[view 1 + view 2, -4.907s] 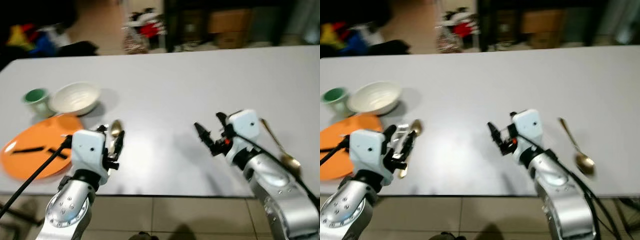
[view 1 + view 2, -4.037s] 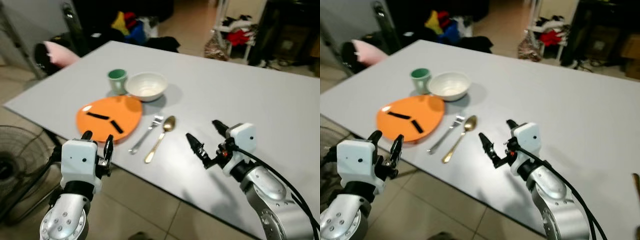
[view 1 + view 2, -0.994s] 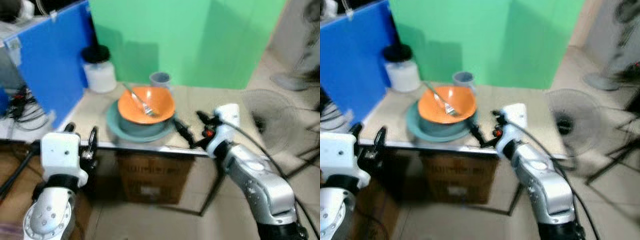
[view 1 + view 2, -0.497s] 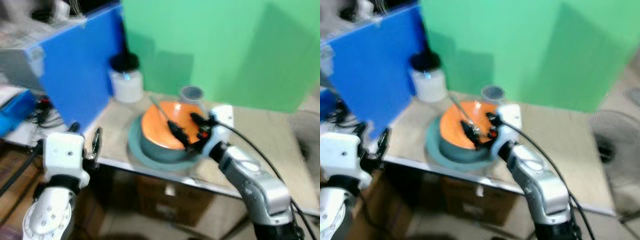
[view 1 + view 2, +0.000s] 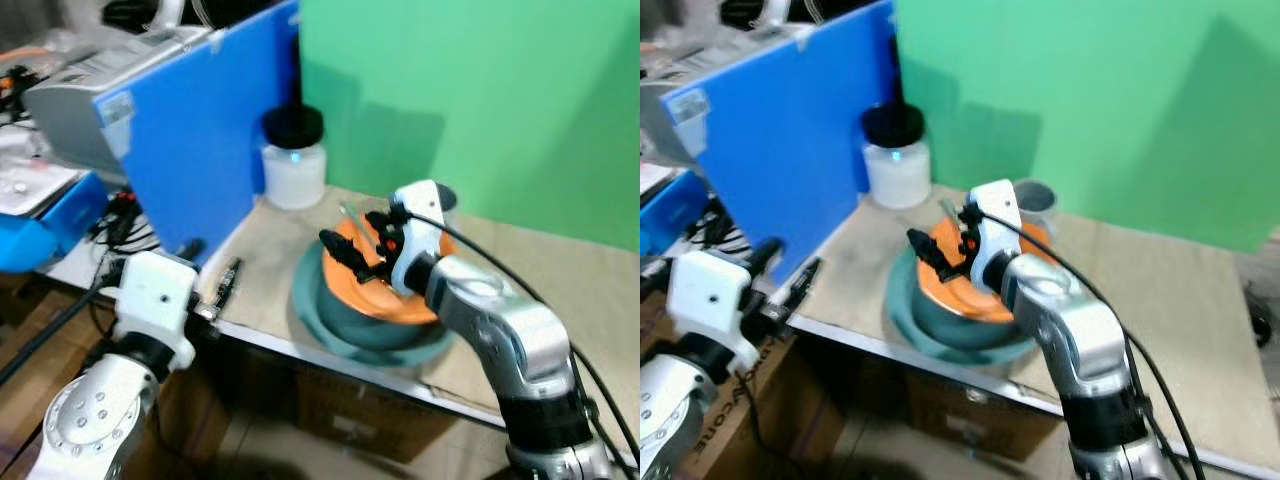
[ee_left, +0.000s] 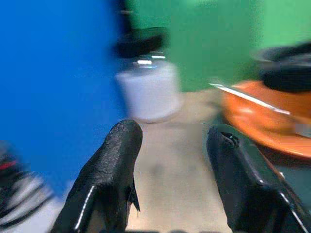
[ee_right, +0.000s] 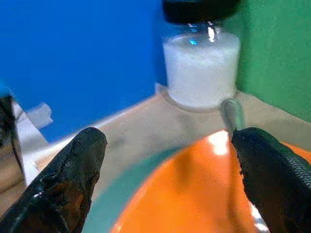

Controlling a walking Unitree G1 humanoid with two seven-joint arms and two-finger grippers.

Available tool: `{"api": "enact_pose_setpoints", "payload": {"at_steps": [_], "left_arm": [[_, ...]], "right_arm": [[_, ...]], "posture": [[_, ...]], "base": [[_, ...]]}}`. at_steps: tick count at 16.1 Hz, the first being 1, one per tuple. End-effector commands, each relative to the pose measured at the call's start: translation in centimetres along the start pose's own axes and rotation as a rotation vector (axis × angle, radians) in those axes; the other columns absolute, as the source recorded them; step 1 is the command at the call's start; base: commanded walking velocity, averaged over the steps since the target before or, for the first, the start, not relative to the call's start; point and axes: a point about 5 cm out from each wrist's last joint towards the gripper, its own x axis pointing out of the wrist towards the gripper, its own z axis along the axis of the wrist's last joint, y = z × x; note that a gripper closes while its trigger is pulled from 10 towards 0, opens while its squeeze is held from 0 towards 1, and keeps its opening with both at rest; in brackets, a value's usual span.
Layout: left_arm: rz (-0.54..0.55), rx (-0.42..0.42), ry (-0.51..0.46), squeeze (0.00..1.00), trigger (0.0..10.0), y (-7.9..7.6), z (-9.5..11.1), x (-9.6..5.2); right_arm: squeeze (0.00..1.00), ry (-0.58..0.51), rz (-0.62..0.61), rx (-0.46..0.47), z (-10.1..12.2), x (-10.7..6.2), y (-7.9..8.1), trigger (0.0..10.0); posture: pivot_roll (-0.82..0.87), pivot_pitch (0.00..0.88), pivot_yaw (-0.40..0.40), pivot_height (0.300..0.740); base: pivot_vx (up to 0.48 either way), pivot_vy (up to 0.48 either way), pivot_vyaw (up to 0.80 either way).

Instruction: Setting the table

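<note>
Camera has swung since half a second ago: the stack now sits center-right and closer, with more of the blue panel (image 5: pixel 190 130) showing. Right end effector (image 5: pixel 362 243) has come further in over the orange bowl (image 5: pixel 372 283); it was at the bowl's near side then. Its fingers (image 7: pixel 63 179) are spread wide, holding nothing. The right arm reaches forward and inward from the right, wrist above the bowl. The orange bowl sits nested in a teal bowl (image 5: pixel 345 318) on a teal plate (image 5: pixel 310 325) on the surface (image 5: pixel 560 310). A fork (image 6: pixel 243 94) leans in the orange bowl. White jar with black lid (image 5: pixel 294 160) stands behind, a grey cup (image 5: pixel 1035 197) beyond the bowl. Left end effector (image 5: pixel 212 285) hangs at the surface's near edge, open, empty.
</note>
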Motion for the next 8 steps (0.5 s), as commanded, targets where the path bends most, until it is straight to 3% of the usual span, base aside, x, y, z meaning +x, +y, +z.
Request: {"api": "enact_pose_setpoints", "payload": {"at_steps": [1,5,8], "left_arm": [[-0.103,-0.017,0.026,0.00,10.0,-0.6,-0.2,0.1],[-0.342,-0.034,0.073,0.00,10.0,-1.6,-0.5,0.3],[-0.406,-0.032,0.075,0.00,10.0,-1.9,-0.5,0.4]], "right_arm": [[0.00,0.068,-0.043,-0.039,0.1,0.9,-0.6,10.0],[0.00,0.253,-0.068,-0.116,-0.6,3.6,-2.5,10.0],[0.00,0.287,-0.062,-0.127,-0.6,4.8,-2.8,10.0]], "posture": [[0.00,0.000,0.037,0.740],[-0.01,0.000,0.029,0.740],[-0.02,0.000,0.027,0.740]], "base": [[0.000,0.000,0.00],[0.000,0.000,0.00],[0.000,0.000,0.00]]}}
